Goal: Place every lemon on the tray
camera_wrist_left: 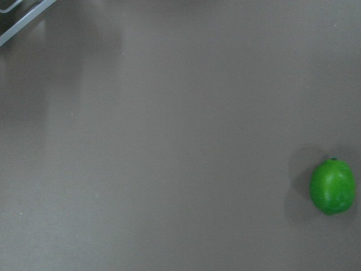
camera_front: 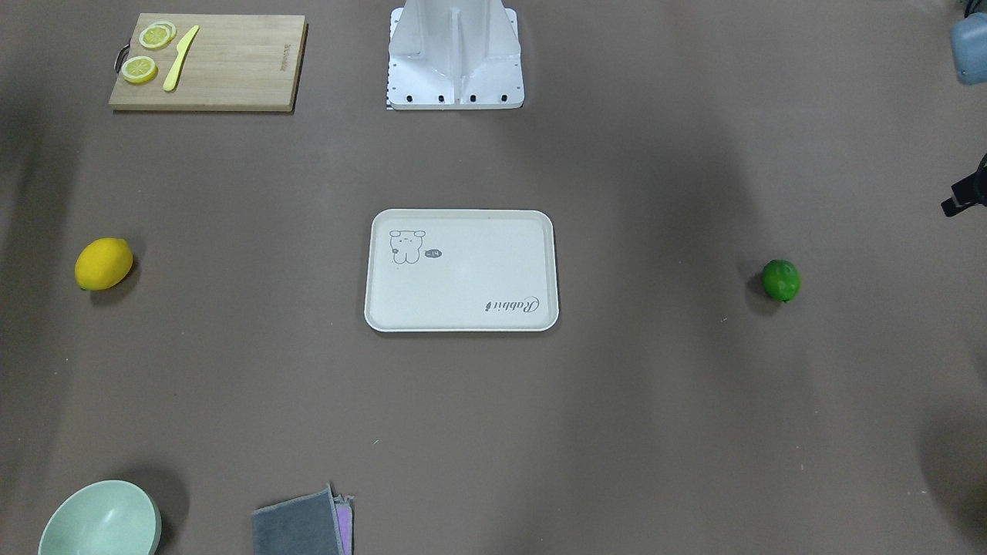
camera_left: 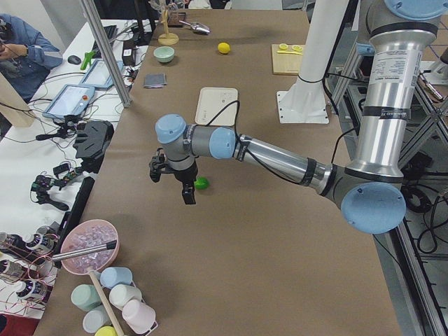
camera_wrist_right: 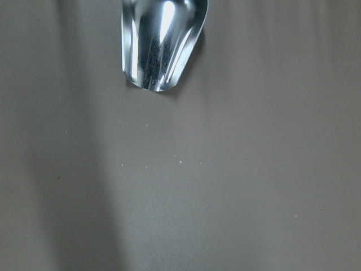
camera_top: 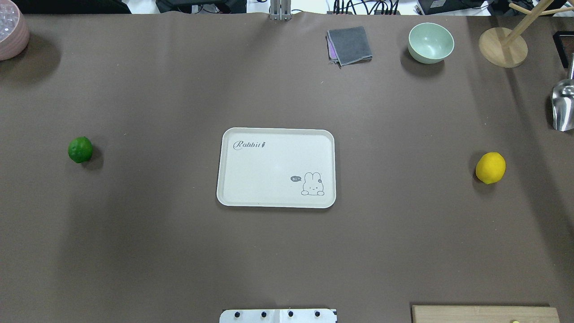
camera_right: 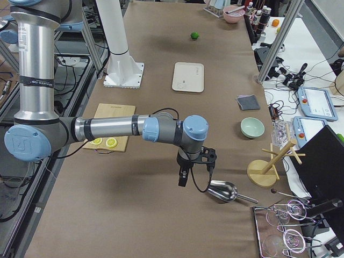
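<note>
The yellow lemon [camera_front: 103, 264] lies on the table on my right side, also in the overhead view [camera_top: 490, 168]. The green lemon [camera_front: 780, 280] lies on my left side [camera_top: 80, 149] and shows at the right edge of the left wrist view [camera_wrist_left: 333, 187]. The cream tray [camera_top: 276, 204] sits empty at the table's middle [camera_front: 461, 322]. My left gripper [camera_left: 183, 189] hovers high above the table, short of the green lemon [camera_left: 201, 183]. My right gripper [camera_right: 194, 169] hovers near a metal scoop. Both grippers show only in side views, and they are open.
A wooden cutting board [camera_front: 231, 69] holds lemon slices and a yellow knife. A metal scoop [camera_top: 563, 105] and a wooden stand [camera_top: 502, 47] are at my far right. A green bowl [camera_top: 430, 42], a grey cloth [camera_top: 350, 45] and a pink bowl [camera_top: 11, 31] line the far edge.
</note>
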You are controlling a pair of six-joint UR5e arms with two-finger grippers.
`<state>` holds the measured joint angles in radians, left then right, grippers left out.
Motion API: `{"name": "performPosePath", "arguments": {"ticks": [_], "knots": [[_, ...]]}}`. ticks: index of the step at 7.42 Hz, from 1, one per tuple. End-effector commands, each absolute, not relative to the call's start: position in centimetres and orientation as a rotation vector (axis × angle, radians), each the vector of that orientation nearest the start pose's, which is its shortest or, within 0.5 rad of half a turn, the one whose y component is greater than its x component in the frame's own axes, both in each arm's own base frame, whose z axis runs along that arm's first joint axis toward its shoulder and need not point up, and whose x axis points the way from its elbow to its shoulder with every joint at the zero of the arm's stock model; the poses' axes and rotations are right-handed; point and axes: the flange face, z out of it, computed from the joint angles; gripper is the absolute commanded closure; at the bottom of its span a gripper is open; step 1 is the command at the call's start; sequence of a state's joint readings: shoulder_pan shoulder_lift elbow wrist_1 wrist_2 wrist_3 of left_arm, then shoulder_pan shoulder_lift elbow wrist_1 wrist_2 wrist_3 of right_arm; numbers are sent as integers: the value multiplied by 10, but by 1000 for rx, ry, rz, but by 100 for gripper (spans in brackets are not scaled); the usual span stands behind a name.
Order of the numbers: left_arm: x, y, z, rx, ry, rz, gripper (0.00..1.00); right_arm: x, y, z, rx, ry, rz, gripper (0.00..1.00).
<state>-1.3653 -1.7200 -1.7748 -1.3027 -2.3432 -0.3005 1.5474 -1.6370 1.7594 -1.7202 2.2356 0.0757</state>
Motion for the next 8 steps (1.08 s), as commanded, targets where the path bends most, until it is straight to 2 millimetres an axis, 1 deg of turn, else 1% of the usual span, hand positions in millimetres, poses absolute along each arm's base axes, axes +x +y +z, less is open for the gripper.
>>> {"name": "performPosePath", "arguments": {"ticks": [1, 2, 3, 4, 5, 6, 7, 8], "knots": [[115, -582, 479, -158, 764, -35, 3, 56, -462, 620, -46, -669, 83, 0], [136, -592, 473, -162, 760, -6, 3, 39, -468, 610, -80, -720, 140, 0], [151, -595, 472, -166, 759, 14, 3, 19, -474, 600, -99, -766, 178, 0], [164, -599, 475, -156, 766, 5, 3, -3, -479, 593, -114, -784, 250, 0], [179, -596, 481, -146, 776, -5, 3, -36, -484, 584, -141, -799, 356, 0], [194, -594, 482, -151, 779, -21, 3, -71, -483, 577, -178, -807, 418, 0], [209, -587, 488, -154, 763, -31, 3, -100, -489, 575, -215, -807, 467, 0], [228, -578, 492, -138, 766, -38, 3, -122, -499, 574, -257, -803, 527, 0]]}}
